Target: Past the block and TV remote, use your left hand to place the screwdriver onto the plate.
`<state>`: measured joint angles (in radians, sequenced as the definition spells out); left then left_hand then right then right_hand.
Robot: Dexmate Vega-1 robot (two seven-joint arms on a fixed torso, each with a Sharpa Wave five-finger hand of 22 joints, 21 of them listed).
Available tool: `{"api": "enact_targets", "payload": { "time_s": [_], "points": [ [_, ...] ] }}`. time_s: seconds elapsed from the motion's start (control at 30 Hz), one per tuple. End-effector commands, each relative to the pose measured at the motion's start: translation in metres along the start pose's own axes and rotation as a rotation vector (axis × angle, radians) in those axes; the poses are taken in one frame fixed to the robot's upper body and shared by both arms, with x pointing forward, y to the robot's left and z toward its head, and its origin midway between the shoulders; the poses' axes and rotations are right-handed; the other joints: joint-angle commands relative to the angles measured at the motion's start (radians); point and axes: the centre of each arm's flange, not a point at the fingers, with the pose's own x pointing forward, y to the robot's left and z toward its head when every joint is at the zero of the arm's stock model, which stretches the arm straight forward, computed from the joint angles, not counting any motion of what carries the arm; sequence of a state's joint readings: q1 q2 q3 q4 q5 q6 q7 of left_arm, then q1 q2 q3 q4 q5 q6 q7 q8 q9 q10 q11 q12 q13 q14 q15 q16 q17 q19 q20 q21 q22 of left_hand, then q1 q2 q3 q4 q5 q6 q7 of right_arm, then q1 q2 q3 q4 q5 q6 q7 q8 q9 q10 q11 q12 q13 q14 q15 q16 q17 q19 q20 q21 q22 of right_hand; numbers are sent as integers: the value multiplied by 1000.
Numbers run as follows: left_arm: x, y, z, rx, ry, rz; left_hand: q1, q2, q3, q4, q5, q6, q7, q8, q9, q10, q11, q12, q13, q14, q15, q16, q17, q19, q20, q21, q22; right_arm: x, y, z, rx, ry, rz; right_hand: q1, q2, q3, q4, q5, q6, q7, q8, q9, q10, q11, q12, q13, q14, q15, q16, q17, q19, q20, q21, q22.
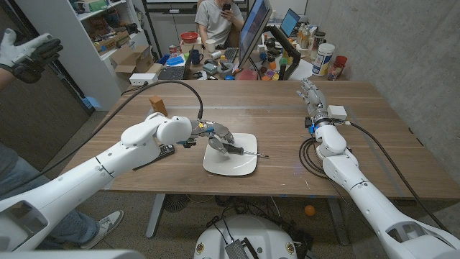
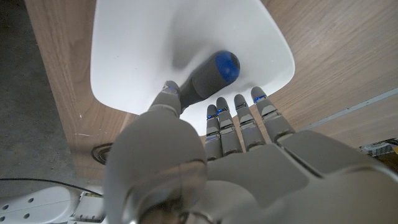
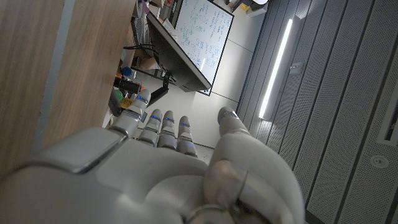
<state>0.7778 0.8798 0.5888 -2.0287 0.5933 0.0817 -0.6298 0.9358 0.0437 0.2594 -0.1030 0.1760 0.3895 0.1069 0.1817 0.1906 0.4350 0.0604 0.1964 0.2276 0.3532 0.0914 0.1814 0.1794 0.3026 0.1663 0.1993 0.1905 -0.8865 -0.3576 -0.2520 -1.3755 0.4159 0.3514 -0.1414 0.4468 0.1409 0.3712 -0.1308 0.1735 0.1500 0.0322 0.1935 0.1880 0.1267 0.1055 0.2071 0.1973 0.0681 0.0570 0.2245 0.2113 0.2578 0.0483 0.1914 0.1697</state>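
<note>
Let go by the left hand (image 1: 218, 135), the screwdriver (image 1: 241, 151) lies across the white plate (image 1: 241, 167) near the bench's (image 1: 273, 111) front edge, while the right hand (image 1: 312, 93) stands released, fingers apart, toward the far right corner.

The head view looks down over the whole table (image 1: 374, 115). The left wrist view, close above the plate (image 2: 130, 56), shares it with the head view; the right wrist view faces along the table's edge toward the room.

Cluttered office-lab: monitor (image 1: 253, 32), laptop (image 1: 290, 23), stocked shelves (image 1: 108, 25) (boxes too)
</note>
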Motion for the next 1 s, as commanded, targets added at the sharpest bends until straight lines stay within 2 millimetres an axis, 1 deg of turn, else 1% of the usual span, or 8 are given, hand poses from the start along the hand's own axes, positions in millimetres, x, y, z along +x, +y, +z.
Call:
{"api": "enact_targets", "payload": {
  "time_s": [0.03, 0.17, 0.2, 0.33, 0.43, 0.57, 0.77, 1.0],
  "points": [
    [-11, 26, -5, -132, -26, 144, -7, 16, 8, 6, 7, 14, -1, 11, 3, 7, -4, 7, 1, 16, -2, 9, 2, 5, -2, 6, 3, -4, -4, 0, -2, 4, 2, -6, -2, -7, 2, 4, 13, -2, 4, 4, 11, -3, -1, 3, 11, 0, 2, 5, -1, -1, 1, 3],
    [-15, 44, -10, -283, -68, 262, -12, 27, 11, 11, 6, 13, -5, 11, 3, 7, -3, 9, 1, 17, -4, 10, 3, 5, -3, 7, 4, -6, -8, 1, -12, 0, 17, -6, -2, -7, 2, 4, 13, -2, 4, 4, 11, -2, -1, 3, 12, 0, 3, 5, -1, -1, 1, 3],
    [-16, 48, -12, -344, -85, 304, -18, 42, 15, 17, 7, 12, -6, 11, 3, 6, -2, 9, 1, 17, -3, 11, 5, 3, 0, 7, 4, -6, -9, 3, -17, -2, 26, -7, -1, -8, 2, 4, 13, -3, 5, 4, 11, -2, -1, 3, 12, 0, 3, 5, -1, -1, 1, 3],
    [-19, 62, -22, -624, -165, 484, -42, 69, 16, 37, 8, 10, -13, 11, 4, -2, -3, 9, 0, 23, -3, 14, 8, -1, 3, 8, 5, -9, -16, 12, -47, -23, 62, -7, 0, -8, 3, 4, 17, -4, 6, 4, 15, -4, 0, 3, 13, 0, 3, 5, 0, -1, 1, 3],
    [-19, 71, -27, -754, -211, 572, -54, 79, 16, 45, 9, 12, -14, 12, 4, -2, 0, 10, 0, 25, 1, 15, 9, -3, 3, 9, 5, -9, -23, 22, -59, -43, 82, -7, 3, -7, 3, 4, 27, -4, 9, 4, 18, -2, 2, 3, 12, 1, 3, 6, 0, -2, 1, 3],
    [-22, 77, -30, -859, -208, 702, -81, 104, 17, 67, 12, 16, -19, 14, 5, -9, 6, 11, 1, 30, 4, 18, 12, -9, 7, 10, 7, -4, -40, 35, -62, -88, 123, -5, 9, -5, 4, 5, 40, -14, 14, 4, 32, -7, 7, 4, 17, 2, 5, 6, 2, 1, 3, 3],
    [-22, 80, -34, -931, -167, 852, -100, 113, 15, 79, 13, 26, -26, 17, 5, -5, 8, 15, 1, 34, 4, 20, 13, -1, 9, 15, 8, 11, -62, 53, -79, -155, 171, -7, 7, -7, 5, 3, 46, -21, 14, 5, 53, -11, 13, 5, 45, -2, 15, 7, 9, 8, 5, 3],
    [-33, 84, -68, -1086, -231, 987, -130, 127, 15, 101, 16, 23, -23, 16, 5, -16, 12, 15, 3, 17, 10, 13, 14, -25, 19, 8, 9, 23, -57, 77, -108, -256, 174, -9, 3, -10, 5, 3, 47, -23, 13, 5, 50, -10, 11, 5, 37, 0, 11, 7, 6, 8, 4, 3]
  ]
}}
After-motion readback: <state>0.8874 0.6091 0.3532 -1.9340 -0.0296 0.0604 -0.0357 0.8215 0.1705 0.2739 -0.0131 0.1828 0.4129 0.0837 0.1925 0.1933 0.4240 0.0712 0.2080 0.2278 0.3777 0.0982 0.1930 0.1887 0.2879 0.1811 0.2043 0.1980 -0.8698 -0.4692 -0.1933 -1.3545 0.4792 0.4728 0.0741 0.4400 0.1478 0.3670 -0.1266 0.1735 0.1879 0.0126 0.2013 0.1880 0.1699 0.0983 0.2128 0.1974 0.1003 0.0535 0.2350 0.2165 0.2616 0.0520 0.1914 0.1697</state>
